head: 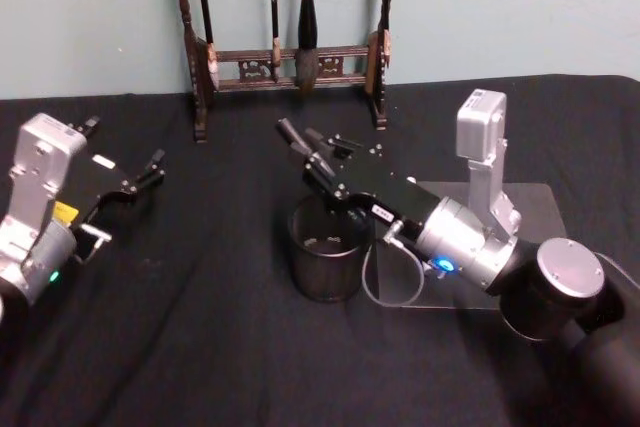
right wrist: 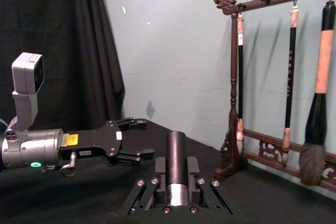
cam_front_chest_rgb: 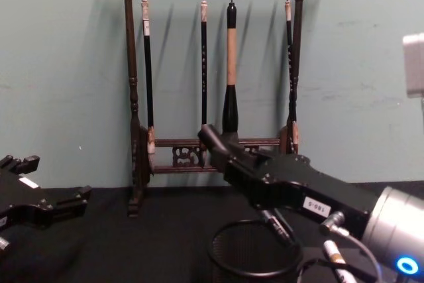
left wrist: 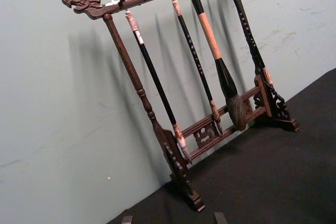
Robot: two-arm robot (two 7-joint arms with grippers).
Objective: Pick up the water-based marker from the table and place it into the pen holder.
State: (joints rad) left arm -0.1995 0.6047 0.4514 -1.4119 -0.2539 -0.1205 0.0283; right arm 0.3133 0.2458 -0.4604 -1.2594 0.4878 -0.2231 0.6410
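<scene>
Head view shows the right gripper (head: 322,159) reached in from the lower right to the centre of the frame, its fingers pinched on the water-based marker (head: 293,135); the marker is held tilted, its free end pointed to the upper left, raised clear of the black tablecloth (head: 200,347); the pen holder (head: 327,259), a round black mesh cup, is stood upright just below the gripper in the frame, and no contact with the marker is seen. In the chest view the marker (cam_front_chest_rgb: 211,136) is seen above the cup's rim (cam_front_chest_rgb: 255,238), in front of the wooden brush rack (cam_front_chest_rgb: 136,130). In the right wrist view the dark barrel (right wrist: 177,156) is seen clamped between the two fingers (right wrist: 192,169). At the left edge of the head view the left gripper (head: 128,197) is held over the cloth with fingers spread, well apart from the cup. A clear sheet (head: 545,209) is laid at the right; four brushes (left wrist: 210,35) are hung on the rack.
</scene>
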